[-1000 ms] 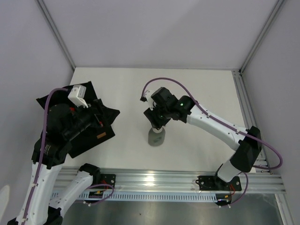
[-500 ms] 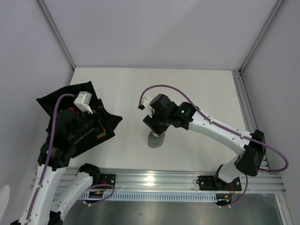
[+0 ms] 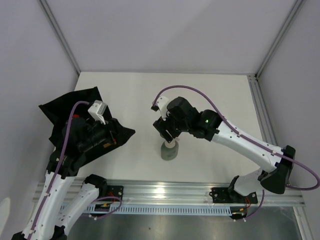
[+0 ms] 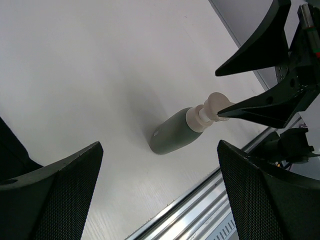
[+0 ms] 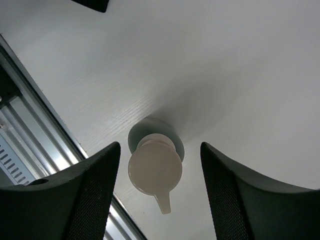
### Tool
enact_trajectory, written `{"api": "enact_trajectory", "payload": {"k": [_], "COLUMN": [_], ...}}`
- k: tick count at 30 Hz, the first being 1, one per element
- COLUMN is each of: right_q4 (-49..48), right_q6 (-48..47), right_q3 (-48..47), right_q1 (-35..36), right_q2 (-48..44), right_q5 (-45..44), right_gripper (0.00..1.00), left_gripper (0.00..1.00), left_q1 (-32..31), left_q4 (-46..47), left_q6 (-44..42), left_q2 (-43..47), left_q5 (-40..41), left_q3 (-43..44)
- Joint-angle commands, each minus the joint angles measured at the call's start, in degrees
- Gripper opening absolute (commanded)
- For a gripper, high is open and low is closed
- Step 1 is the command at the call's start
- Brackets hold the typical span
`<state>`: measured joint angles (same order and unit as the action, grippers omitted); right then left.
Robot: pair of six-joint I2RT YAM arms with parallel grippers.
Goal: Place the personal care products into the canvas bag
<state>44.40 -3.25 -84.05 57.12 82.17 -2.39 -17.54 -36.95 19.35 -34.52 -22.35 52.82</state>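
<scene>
The grey bottle (image 3: 169, 152) with a pale pump cap stands upright on the white table near the front middle. My right gripper (image 3: 168, 134) hangs just above it, open, with a finger on each side of the cap (image 5: 155, 170) and not touching it. My left gripper (image 3: 112, 134) is open and empty over the right side of the black canvas bag (image 3: 70, 107). The bag's tan label (image 3: 107, 143) shows beside the left gripper. The left wrist view shows the bottle (image 4: 175, 136) and the right gripper's fingers (image 4: 265, 107) at its cap. The beige and red bottles are out of view.
An aluminium rail (image 3: 190, 192) runs along the table's near edge, close to the bottle, and shows in both wrist views (image 5: 30, 135). A metal frame (image 3: 260, 115) borders the right side. Grey walls enclose the back and sides.
My left gripper has moved right over the bag, and the bag has stayed in place. My right arm has swung out to the right, and its gripper and the bottle sit slightly nearer.
</scene>
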Motion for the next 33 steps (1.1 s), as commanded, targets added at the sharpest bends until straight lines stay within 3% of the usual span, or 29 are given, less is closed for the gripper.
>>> {"api": "enact_trajectory", "payload": {"k": [1,4,10,14,19,28,33], "right_q4": [-1.95,-2.57,-3.97,-0.65,1.56,1.39,0.86], "right_q6": [1.75,6.04,15.63,16.26,15.37,13.97,13.53], "right_q3": [-2.26,-3.56,-8.84,-12.1,-12.63,-12.28,-12.63], "right_q1": [-0.69,-3.32,-16.94,-23.1,-24.95,-28.38,-29.79], "right_q2": [-2.71,-4.73,-14.22,-18.35,-20.91,-23.2,-22.76], "right_q5": [-1.47,-2.18,-2.09,-2.35,-3.84,-4.64,-3.15], "right_gripper": [0.7,0.71,0.75,0.77,0.78,0.79,0.79], "left_gripper": [0.99,0.99,0.99,0.99,0.99,0.99,0.99], "left_q1": [-0.65,-1.53,-4.6,-10.83,-20.16,-21.39,-24.2], "left_q4": [3.55,4.51,11.79,15.15,18.31,38.5,43.18], "left_q6": [-2.38,-3.79,-5.38,-6.43,-7.75,-6.62,-7.31], "left_q2": [-0.72,-1.6,-6.08,-8.97,-17.5,-19.53,-24.09], "left_q5": [-3.14,-5.32,-10.17,-5.61,0.28,-4.37,-2.09], "left_q3": [0.27,-0.25,-4.21,-4.05,-3.95,-14.31,-15.99]}}
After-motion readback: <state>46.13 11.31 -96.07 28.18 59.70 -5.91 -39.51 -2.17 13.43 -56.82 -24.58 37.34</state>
